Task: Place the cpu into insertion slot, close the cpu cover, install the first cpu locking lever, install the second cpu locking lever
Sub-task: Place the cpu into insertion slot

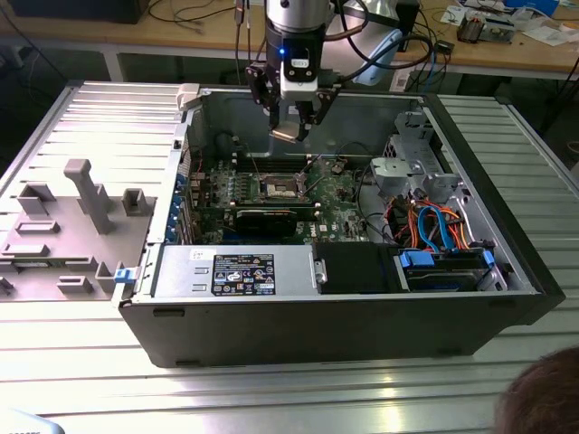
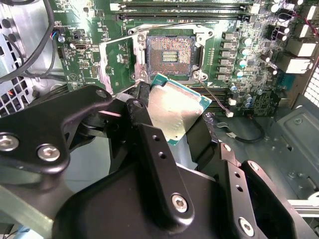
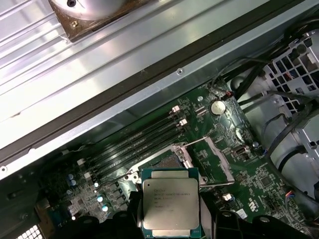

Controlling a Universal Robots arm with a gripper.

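The black tool [image 1: 290,125] clamps the small square silver-topped cpu [image 3: 171,204], upper middle of the exterior view, above the open socket [image 2: 168,54] of the green motherboard [image 1: 336,188]. Small print lines cross its lid, and the thin silver cpu cover [image 3: 212,160] sits open beside the socket.

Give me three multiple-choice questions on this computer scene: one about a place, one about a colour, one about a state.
1. Where is the cpu? A held by the gripper, clear of the socket; B lying outside the case; C seated in the socket.
2. What colour is the motherboard? A blue; B red; C green.
3. How is the cpu cover? A latched shut; B swung open; C lying on the cpu.
Answers: A, it hangs gripped with the socket bare; C, the board shows green; B, the frame stands beside the exposed socket.
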